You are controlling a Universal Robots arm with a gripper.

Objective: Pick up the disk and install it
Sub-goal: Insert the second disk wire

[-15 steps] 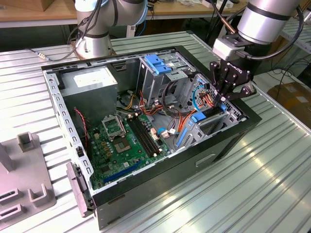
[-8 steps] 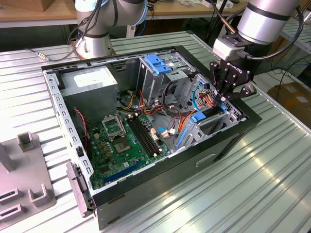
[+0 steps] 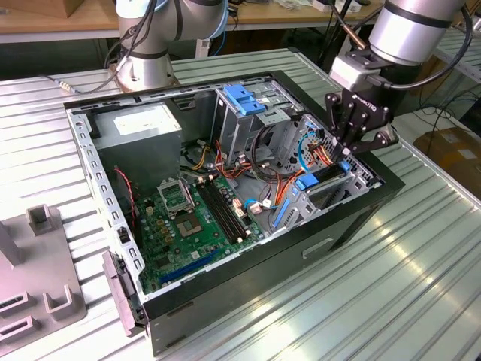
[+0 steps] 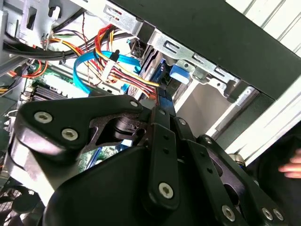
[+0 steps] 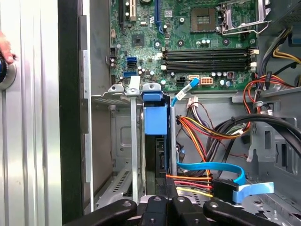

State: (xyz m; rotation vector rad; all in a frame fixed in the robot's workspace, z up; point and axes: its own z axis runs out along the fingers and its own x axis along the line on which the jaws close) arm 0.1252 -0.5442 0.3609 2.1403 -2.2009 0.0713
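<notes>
Looking down from my gripper (image 3: 350,154), I judge the disk (image 5: 159,155) stands on edge in the bay (image 3: 331,184) directly beneath the jaws, long axis running into the case (image 3: 248,301). Jaws appear pinched on its blue bracket (image 5: 155,120); contact is hidden, toward 6 o'clock.

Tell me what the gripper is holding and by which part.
The gripper holds the disk, pinching its end nearest the wrist while it stands on edge in the drive bay.
</notes>
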